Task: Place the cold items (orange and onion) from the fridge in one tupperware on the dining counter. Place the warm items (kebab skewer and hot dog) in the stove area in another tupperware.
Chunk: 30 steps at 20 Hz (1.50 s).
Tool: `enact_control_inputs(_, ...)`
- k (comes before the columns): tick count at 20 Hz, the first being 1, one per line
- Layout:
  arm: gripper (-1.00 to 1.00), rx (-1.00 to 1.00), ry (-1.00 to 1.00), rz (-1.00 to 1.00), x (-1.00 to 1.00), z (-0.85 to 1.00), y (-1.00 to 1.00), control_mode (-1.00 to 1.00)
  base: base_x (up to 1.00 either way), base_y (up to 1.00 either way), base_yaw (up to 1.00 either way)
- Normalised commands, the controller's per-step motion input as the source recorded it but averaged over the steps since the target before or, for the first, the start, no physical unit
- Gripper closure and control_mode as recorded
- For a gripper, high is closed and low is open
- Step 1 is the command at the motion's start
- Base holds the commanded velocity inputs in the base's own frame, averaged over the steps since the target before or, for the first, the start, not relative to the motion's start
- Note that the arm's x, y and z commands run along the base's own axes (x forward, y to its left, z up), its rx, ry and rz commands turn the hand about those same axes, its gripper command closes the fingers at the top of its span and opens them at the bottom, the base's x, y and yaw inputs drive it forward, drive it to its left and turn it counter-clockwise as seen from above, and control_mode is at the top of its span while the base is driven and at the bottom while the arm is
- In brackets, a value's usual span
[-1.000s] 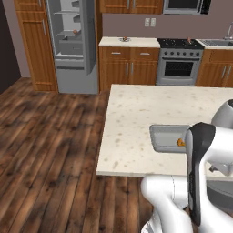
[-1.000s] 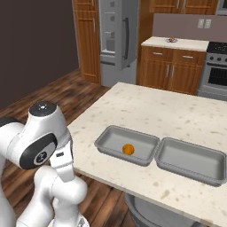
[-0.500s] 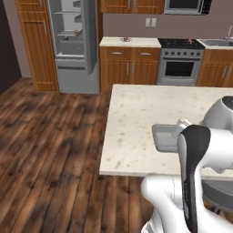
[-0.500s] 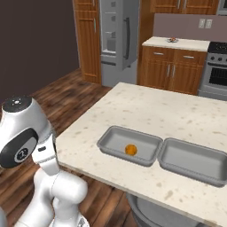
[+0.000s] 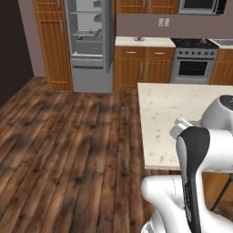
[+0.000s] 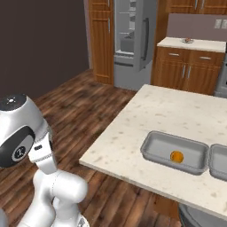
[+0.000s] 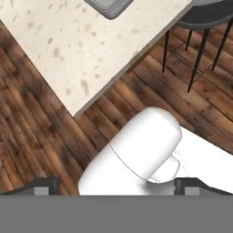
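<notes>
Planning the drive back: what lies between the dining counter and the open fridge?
Bare wooden floor between the dining counter and the fridge, in the left base view.

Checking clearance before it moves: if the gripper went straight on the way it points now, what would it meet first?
Probably the robot's own white arm; the open gripper points down beside the dining counter edge, though depth is unclear.

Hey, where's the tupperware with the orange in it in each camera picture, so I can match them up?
Left base view: just a sliver of the tupperware by the white arm, right of centre.
Right base view: lower right on the counter, orange inside.
Hand view: I cannot tell which container the grey corner at the top edge belongs to.
Shared landmark: the speckled dining counter.
</notes>
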Motion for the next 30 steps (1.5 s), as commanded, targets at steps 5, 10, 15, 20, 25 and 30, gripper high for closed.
enact_control_inputs(5,-1.00,0.00,0.00,0.00,0.00,0.00,0.00,1.00,0.00,1.00,-0.01)
enact_control_inputs(10,-1.00,0.00,0.00,0.00,0.00,0.00,0.00,1.00,0.05,1.00,-0.04)
enact_control_inputs(15,-1.00,0.00,0.00,0.00,0.00,0.00,0.00,1.00,0.56,0.68,-0.07)
enact_control_inputs(20,-1.00,0.00,0.00,0.00,0.00,0.00,0.00,1.00,0.96,0.25,-0.01)
enact_control_inputs(25,-1.00,0.00,0.00,0.00,0.00,0.00,0.00,1.00,1.00,0.06,-0.06)
enact_control_inputs(30,-1.00,0.00,0.00,0.00,0.00,0.00,0.00,1.00,1.00,0.14,-0.08)
